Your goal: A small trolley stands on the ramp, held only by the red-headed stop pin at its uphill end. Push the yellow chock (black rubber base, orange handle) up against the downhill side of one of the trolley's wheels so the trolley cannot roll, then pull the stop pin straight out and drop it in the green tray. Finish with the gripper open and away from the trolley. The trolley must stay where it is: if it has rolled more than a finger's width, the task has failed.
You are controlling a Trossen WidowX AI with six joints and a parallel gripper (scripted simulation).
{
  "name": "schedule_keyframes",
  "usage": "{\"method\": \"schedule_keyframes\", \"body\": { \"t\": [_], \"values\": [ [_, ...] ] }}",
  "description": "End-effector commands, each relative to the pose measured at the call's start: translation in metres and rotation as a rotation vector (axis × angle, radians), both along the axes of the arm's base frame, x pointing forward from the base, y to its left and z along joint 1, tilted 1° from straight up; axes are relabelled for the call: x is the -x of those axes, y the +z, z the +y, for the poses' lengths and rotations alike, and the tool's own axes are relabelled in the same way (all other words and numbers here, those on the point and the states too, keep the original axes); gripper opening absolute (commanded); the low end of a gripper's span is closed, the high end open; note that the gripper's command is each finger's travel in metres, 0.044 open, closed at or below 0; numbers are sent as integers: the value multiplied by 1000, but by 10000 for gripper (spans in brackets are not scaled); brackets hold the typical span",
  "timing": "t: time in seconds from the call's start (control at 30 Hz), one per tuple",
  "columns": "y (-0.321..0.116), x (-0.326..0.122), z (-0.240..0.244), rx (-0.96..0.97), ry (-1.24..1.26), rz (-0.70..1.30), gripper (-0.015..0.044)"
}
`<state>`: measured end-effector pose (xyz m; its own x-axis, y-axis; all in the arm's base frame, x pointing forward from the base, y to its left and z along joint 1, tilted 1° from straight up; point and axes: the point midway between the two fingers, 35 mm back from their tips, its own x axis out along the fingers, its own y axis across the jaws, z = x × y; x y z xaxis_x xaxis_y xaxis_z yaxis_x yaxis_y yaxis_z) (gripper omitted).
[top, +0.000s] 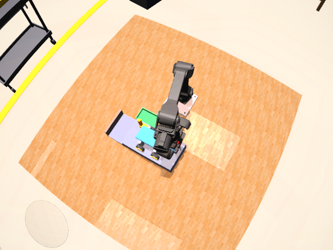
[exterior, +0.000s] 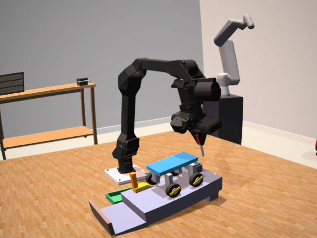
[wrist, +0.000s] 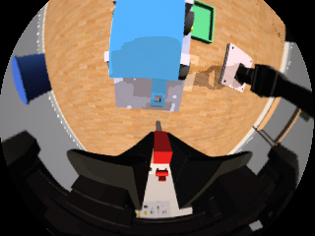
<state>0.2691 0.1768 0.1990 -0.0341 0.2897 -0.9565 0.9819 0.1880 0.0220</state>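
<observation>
My gripper (exterior: 200, 142) (wrist: 159, 136) is shut on the red-headed stop pin (exterior: 202, 150) (wrist: 158, 126). The pin's grey shaft points down, its tip free in the air above the ramp's uphill end. The blue pin bracket (wrist: 157, 99) shows an empty hole. The blue trolley (top: 145, 134) (exterior: 171, 163) (wrist: 148, 39) stands on the ramp (top: 126, 129) (exterior: 135, 202). The yellow chock (top: 139, 122) (exterior: 142, 187), orange handle upright, lies at the downhill side of the downhill wheel nearer the arm's base; exact contact is hard to see. The green tray (top: 143, 108) (exterior: 110, 198) (wrist: 214, 25) lies beside the ramp.
A brown end board (top: 114, 123) (exterior: 101, 217) stands across the ramp's low end. The arm's white base plate (top: 185, 109) (exterior: 115, 178) lies on the tray's side of the ramp. The arm hangs over the trolley's uphill part in the top view.
</observation>
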Motion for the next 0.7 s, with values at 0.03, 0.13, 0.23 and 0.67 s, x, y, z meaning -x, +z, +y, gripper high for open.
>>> {"method": "schedule_keyframes", "body": {
  "t": [0.03,0.13,0.23,0.67],
  "values": [
    [0,13,-2,0,-5,-1,0],
    [-2,24,-4,0,-5,-1,0],
    [-2,34,-5,0,-5,0,0],
    [-4,79,-14,0,-5,3,0]
  ]
}}
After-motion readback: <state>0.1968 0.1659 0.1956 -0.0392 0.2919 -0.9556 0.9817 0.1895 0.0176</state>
